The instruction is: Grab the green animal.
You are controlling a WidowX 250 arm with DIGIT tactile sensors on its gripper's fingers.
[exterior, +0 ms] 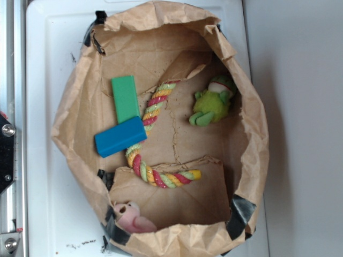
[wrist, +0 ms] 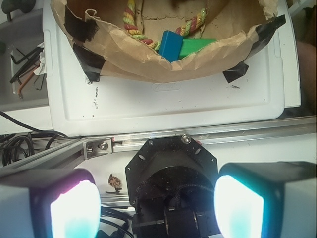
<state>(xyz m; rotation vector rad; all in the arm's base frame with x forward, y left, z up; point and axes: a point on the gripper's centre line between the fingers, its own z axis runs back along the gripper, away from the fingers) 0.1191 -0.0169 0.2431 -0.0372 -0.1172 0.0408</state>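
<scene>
The pincer appears only in the wrist view: 2 glowing pads, both cut off at the bottom edge, stand wide apart and released, gripping nothing. Ahead of the pincer, the bag wall hides most contents; only 1 blue block, 1 green block and part of 1 rope show. The frog is visible only in the exterior view, lying in the bag beyond the rope, well apart from the pincer. 1 pink toy, partly hidden, occupies a bag corner.
</scene>
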